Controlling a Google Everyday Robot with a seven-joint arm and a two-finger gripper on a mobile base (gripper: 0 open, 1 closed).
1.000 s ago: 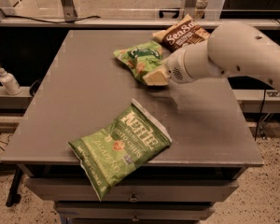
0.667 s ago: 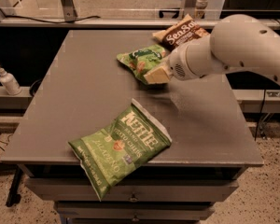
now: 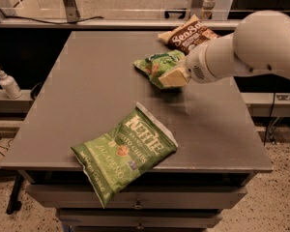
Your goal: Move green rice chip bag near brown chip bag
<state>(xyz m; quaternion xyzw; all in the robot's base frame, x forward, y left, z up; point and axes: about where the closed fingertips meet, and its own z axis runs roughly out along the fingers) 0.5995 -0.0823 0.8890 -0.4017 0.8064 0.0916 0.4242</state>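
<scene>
At the tip of the white arm (image 3: 251, 52), the end effector (image 3: 175, 77) sits low over the far right part of the worktop (image 3: 92, 91), its tan pad closed on the near right corner of the green rice chip bag (image 3: 156, 65). The bag spreads away from the end effector toward the camera's left. It is crumpled, and the pinched edge looks a little raised while the rest lies on the worktop.

Just beyond the end effector, toward the back edge, lies the brown chip bag (image 3: 186, 33). It lies flat, with white "Sea Salt" script on its dark upper part. Its near edge is close to the green rice chip bag. Whether the two touch cannot be told, since the arm's wrist covers the spot.

Well apart from the end effector, toward the front edge and to the camera's left, a larger green Kettle bag (image 3: 123, 153) lies flat at a slant, and its lower corner hangs past the worktop's front lip over a drawer front (image 3: 135, 197).

Farthest from the end effector, off the worktop at the camera's far left, a small white pump bottle (image 3: 8, 83) stands upright on a ledge.
</scene>
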